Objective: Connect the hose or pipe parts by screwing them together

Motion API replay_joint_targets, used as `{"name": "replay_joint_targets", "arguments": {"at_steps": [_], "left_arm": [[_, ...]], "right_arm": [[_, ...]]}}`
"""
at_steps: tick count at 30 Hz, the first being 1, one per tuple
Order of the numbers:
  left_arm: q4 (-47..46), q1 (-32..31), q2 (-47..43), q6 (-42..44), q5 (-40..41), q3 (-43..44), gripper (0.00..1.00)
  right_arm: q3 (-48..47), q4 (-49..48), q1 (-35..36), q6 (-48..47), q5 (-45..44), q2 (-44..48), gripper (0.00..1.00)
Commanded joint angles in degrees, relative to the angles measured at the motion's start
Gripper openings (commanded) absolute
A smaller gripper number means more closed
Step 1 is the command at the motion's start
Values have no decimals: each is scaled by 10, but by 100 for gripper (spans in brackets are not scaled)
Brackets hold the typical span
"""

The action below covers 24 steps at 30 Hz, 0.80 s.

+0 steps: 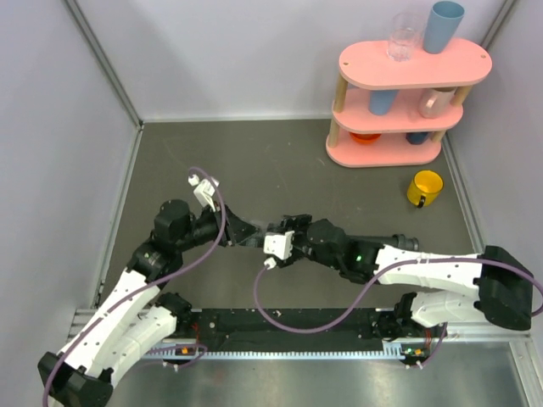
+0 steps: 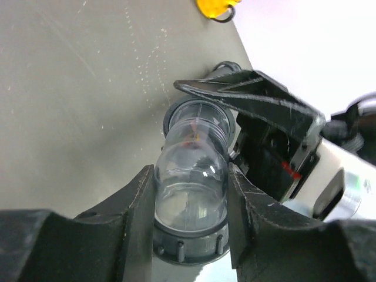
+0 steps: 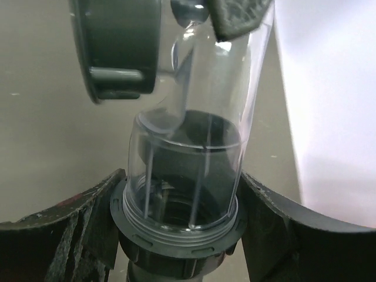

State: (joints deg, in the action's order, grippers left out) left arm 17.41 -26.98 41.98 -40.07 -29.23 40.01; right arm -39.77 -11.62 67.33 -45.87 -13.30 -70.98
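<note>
The pipe part is a clear elbow with a grey ring nut at each end, held above the grey table between both arms. My left gripper is shut on the clear bend, just above the near ring nut. The far ring nut sits by the right gripper's black finger. In the right wrist view my right gripper is shut on the flange of a ring nut under the clear tube. The other ring nut is at upper left. From above, the grippers meet mid-table. No hose shows.
A pink three-tier shelf with cups and a glass stands at the back right. A yellow mug sits in front of it and shows at the top of the left wrist view. Purple cables loop near the arm bases.
</note>
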Motion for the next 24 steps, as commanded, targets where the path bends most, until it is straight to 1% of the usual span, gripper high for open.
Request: {"name": "replay_joint_targets", "arguments": {"at_steps": [1,2,3,5,7,8,10,12,13,14,15,16,18,20,24], "left_arm": [[-231,-11,-58,39,-82,-80,9],[-235,-11,-61,55,-77,-91,3],[-234,-11,-59,63,-75,-95,0],[-228,-11,-48,92,-86,-92,1],[-218,-11,-25,108,-120,-84,4],[-214,-11,-16,129,-130,-80,4],[-210,-11,-1,160,-167,-78,4],[-217,-11,5,172,-179,-83,8],[-225,-11,8,167,-168,-85,22],[-221,-10,13,160,-166,-85,34],[-196,-10,24,163,-165,-75,42],[-159,-10,32,174,-170,-54,53],[-120,-10,54,181,-169,-35,60],[-84,-10,68,194,-166,-14,63],[-84,-10,69,207,-173,-12,64]], "right_arm": [[-66,1,-45,136,220,56,0],[-79,30,-65,145,251,58,0],[-86,40,-70,151,279,57,0],[-96,61,-76,152,284,54,0],[-95,73,-79,154,296,53,0],[-95,77,-86,157,319,54,0],[-96,86,-91,167,335,54,0],[-97,93,-98,172,366,54,0],[-98,97,-98,174,369,54,0],[-96,100,-98,173,370,54,0],[-94,101,-99,169,369,55,0],[-92,101,-99,166,368,56,0],[-88,101,-99,159,364,59,0],[-87,101,-99,158,361,63,0],[-90,104,-99,157,361,65,0]]}}
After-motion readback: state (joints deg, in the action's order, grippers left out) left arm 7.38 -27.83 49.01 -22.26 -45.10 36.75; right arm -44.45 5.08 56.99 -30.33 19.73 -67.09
